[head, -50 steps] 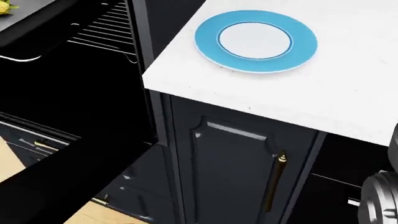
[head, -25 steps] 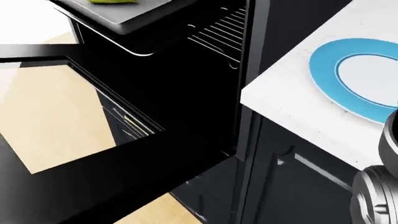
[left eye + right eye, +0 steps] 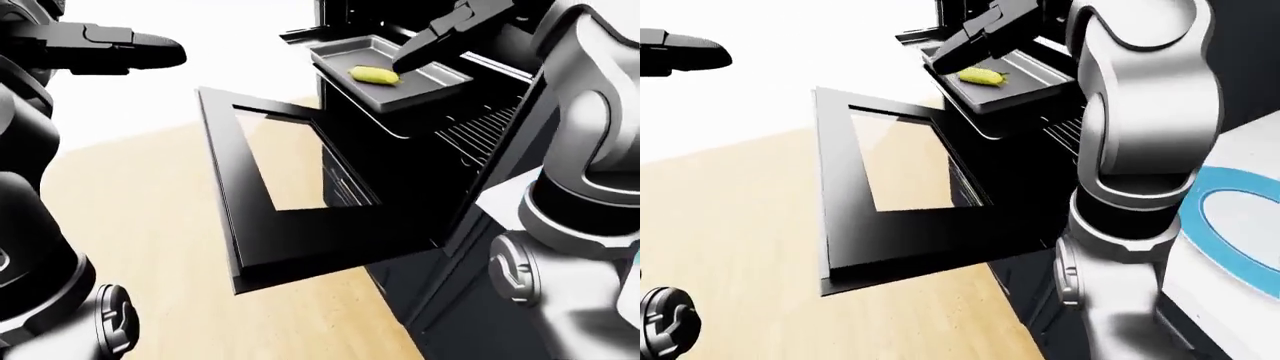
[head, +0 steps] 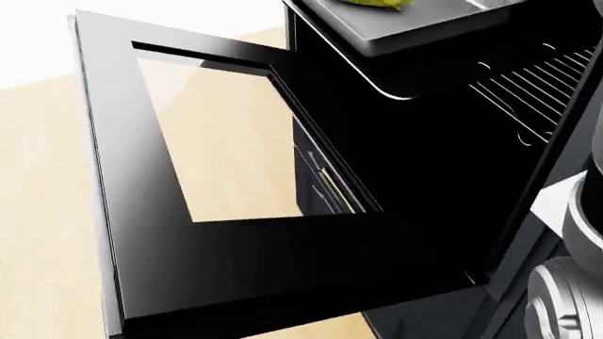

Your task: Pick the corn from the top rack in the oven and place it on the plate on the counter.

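My right hand (image 3: 440, 36) reaches toward the tray (image 3: 432, 81), dark fingers (image 3: 958, 46) spread and held up in the air well short of the corn (image 3: 981, 75) — not closed on it. The corn lies on the tray, pulled out on the top rack above the lowered oven door (image 3: 275, 206). My left hand (image 3: 120, 46) hovers open, well apart at the left-eye view's upper left. The plate (image 3: 1230, 225) sits on the bench — far right.

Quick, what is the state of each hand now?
Left hand: raised at upper left, fingers extended, holding nothing.
Right hand: fingers extended in the air, short of the corn on the tray, not closed around it.
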Robot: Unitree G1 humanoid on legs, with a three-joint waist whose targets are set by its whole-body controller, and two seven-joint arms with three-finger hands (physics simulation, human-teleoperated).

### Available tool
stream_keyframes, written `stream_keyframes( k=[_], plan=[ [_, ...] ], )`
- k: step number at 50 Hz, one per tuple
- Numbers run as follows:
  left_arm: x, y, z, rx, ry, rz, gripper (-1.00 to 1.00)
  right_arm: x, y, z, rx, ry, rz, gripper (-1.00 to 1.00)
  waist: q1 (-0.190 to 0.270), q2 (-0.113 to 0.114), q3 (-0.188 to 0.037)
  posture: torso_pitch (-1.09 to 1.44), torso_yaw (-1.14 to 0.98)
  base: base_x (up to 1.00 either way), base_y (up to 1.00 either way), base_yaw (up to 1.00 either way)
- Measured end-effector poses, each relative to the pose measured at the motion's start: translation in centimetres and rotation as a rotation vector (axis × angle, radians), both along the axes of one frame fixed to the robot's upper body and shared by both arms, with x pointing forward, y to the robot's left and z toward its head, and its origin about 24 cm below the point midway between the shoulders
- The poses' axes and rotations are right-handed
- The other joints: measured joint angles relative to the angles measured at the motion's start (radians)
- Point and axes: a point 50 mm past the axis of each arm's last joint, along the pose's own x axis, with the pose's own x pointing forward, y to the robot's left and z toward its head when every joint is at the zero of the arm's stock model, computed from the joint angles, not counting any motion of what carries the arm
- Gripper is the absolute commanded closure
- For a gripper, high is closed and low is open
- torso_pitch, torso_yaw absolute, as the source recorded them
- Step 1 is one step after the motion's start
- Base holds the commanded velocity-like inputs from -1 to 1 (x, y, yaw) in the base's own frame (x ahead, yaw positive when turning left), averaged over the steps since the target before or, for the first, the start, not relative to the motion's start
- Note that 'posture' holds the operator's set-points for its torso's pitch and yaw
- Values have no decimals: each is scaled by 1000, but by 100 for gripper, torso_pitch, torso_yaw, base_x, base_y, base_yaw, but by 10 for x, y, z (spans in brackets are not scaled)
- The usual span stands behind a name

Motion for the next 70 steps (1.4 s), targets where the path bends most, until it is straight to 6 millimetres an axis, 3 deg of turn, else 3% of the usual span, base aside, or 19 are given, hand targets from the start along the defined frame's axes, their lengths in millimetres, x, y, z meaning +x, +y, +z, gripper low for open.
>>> stream_keyframes(
  k=[6,12,18,21,25,28,31,34,38,42,45,49,52,53,55,57,63,64,70],
  plan=[
    [-2,-1,4,6,-16,-6,-100,-2,-2,5,4,-27,-13,-100,-11,-83,9,0,0,0,0,74],
    [4,-8,-2,18,13,-42,-100,1,-10,2,20,-3,-46,-100,-8,-69,4,0,0,0,0,74],
    [-2,-6,4,21,-29,-29,-100,-2,-8,4,12,-21,-37,-100,-14,11,10,0,0,0,0,74],
    [-2,-5,4,21,-30,-29,-100,-1,-8,4,15,-17,-41,-100,-18,66,2,0,0,0,0,74],
    [-1,4,-3,-3,2,6,-100,3,2,-5,-17,20,-9,-100,5,48,4,0,0,0,0,56],
    [-2,6,-1,-9,-10,23,-100,6,7,-10,-36,51,11,-100,-5,10,-2,0,0,0,0,8],
    [-4,4,2,0,-34,14,-100,3,7,-3,-17,25,6,-100,-9,-20,32,0,0,0,0,0],
    [-3,2,0,4,-24,-1,-100,4,3,0,-13,11,-23,-100,3,-61,30,0,0,0,0,0],
    [3,-1,-8,3,22,-22,-100,9,-2,-8,6,53,-44,-100,-11,-16,36,0,0,0,-5,0],
    [2,-2,-8,7,24,-29,-100,13,-5,-13,26,95,-58,-100,-13,21,18,0,0,0,-55,0],
    [0,2,-3,-1,2,-5,-100,9,-1,-8,13,70,-39,-100,-20,48,-12,0,0,3,-66,0],
    [-4,1,4,8,-40,-1,-100,1,-1,2,10,8,-32,-100,-20,13,-16,0,0,2,-55,0],
    [-3,0,5,5,-38,-3,-100,-1,-1,6,15,-11,-33,-100,-20,-69,0,0,0,1,-8,0],
    [-3,-2,5,8,-41,-11,-100,-1,-3,5,12,-13,-46,-100,-27,-74,15,0,0,0,0,0],
    [0,-8,-1,18,-15,-37,-100,4,-9,-3,16,24,-75,-100,-40,-63,46,0,0,0,0,0],
    [5,-11,-5,24,22,-57,-100,11,-12,-11,15,78,-96,-100,-41,-44,55,0,0,0,0,0],
    [-1,-6,2,22,-19,-38,-100,11,-7,-11,-10,83,-74,-100,-46,40,44,0,0,2,0,0],
    [-1,-5,1,20,-22,-33,-100,10,-5,-12,-10,79,-67,-100,-44,43,35,0,0,8,0,0],
    [-1,4,-3,1,-8,10,-100,9,6,-10,-39,69,-19,-100,-23,-11,4,0,0,13,0,0]
  ],
)
